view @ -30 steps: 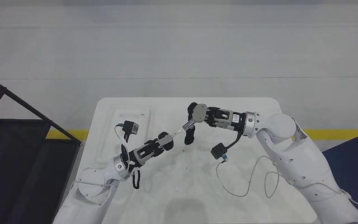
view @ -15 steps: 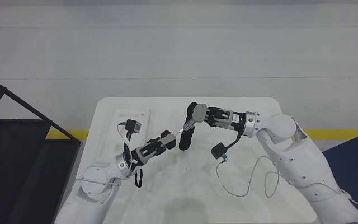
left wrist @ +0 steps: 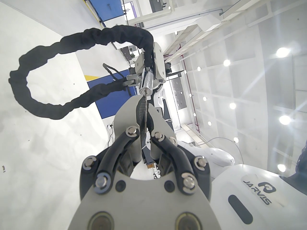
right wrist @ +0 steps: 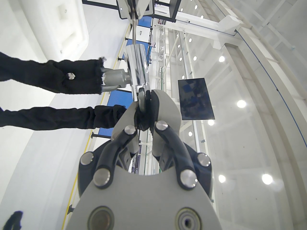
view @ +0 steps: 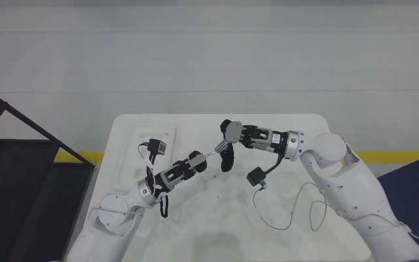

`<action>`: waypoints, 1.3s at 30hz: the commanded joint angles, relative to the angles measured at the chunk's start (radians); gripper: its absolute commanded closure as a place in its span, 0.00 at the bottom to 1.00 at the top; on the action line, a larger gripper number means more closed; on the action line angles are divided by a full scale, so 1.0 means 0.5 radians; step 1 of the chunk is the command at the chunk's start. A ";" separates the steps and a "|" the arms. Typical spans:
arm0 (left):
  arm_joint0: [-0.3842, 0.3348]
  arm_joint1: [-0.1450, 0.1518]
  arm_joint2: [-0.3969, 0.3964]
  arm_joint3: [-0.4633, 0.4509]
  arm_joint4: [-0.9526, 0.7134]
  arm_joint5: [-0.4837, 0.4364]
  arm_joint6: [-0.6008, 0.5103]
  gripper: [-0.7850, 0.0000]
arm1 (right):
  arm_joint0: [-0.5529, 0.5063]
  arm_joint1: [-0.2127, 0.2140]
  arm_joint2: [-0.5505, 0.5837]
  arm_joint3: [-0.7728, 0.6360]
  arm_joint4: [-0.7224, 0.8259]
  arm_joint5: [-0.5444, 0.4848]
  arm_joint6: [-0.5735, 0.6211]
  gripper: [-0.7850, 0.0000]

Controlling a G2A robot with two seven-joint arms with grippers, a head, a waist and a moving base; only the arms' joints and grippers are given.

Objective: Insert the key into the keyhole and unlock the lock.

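Top view: the key (view: 211,155), pointing two o'clock, spans the left gripper (view: 201,160) and the lock (view: 222,145) above the table (view: 196,223); a moulded tray (view: 147,141) lies at the lock's nine o'clock. Left wrist view: that gripper pinches the flat key, tip meeting the chrome keyhole (left wrist: 144,92). Right wrist view: the right gripper (right wrist: 145,100) clamps the lock beside its black fabric loop (right wrist: 60,77).

A white table (view: 288,131) is sitting under the left gripper (view: 203,158). A grey floor (view: 209,52) is stretching out far ahead of it. A yellow line (view: 393,157) is running across the floor, off to both sides. A black pole (view: 46,134) is leaning well off to its left. Round lamps (left wrist: 281,52) are shining beyond it on a white ceiling (left wrist: 251,37).
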 commanded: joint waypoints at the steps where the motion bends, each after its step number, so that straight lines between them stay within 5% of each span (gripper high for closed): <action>1: -0.001 -0.001 0.006 0.004 -0.014 0.001 0.005 1.00 | 0.000 0.000 0.000 0.000 0.000 0.000 0.000 1.00; 13: -0.043 -0.018 0.111 0.084 -0.007 -0.046 0.103 1.00 | 0.000 0.000 0.000 0.000 0.000 0.000 0.000 1.00; 31: -0.530 -0.098 0.362 0.431 -0.023 -0.017 0.311 1.00 | -0.073 0.003 0.056 -0.008 0.026 -0.018 0.133 1.00; 39: -0.387 -0.098 0.361 0.316 0.075 -0.064 0.422 1.00 | -0.132 0.014 0.170 0.035 0.076 -0.040 0.312 1.00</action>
